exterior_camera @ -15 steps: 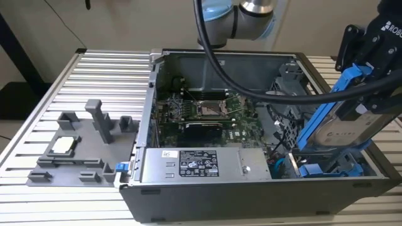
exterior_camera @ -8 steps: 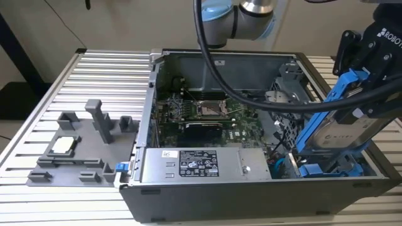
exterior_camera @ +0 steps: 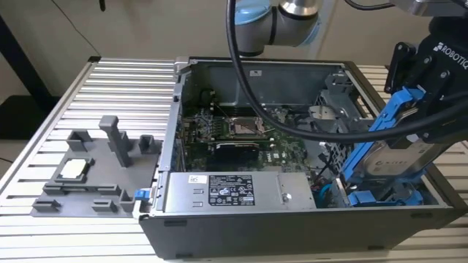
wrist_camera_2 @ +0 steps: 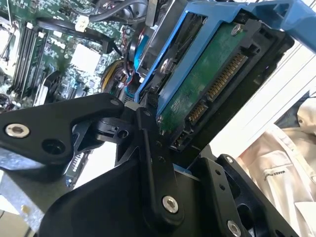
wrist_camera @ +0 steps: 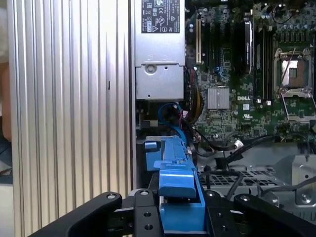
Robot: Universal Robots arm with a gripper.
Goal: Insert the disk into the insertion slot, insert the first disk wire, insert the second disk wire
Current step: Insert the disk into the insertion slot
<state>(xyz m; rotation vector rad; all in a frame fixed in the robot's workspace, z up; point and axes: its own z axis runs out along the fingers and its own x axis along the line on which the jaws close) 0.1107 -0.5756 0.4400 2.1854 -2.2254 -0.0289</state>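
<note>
Exterior view: you have the gripper [exterior_camera: 413, 112] clamped on the disk [exterior_camera: 395, 161], pinching its blue frame near the upper end. The disk hangs tilted from the gripper, sloping down and toward the exterior view's left, with its labelled face showing. Directly below the gripper sits the insertion slot [exterior_camera: 387, 198], and the disk's lower end reaches down among its blue rails; you cannot tell whether it touches them. Off to the exterior view's left of the gripper, beside the slot, lies the power-supply box [exterior_camera: 227, 192], with the motherboard [exterior_camera: 234, 131] beyond it inside the open case [exterior_camera: 292, 235]. In the first wrist view the disk's blue edge [wrist_camera: 177, 173] runs straight out from between the two black fingers [wrist_camera: 145, 217]. In the second wrist view the disk's green circuit-board side [wrist_camera_2: 207, 84] sits just past the gripper, angled toward the motherboard.
</note>
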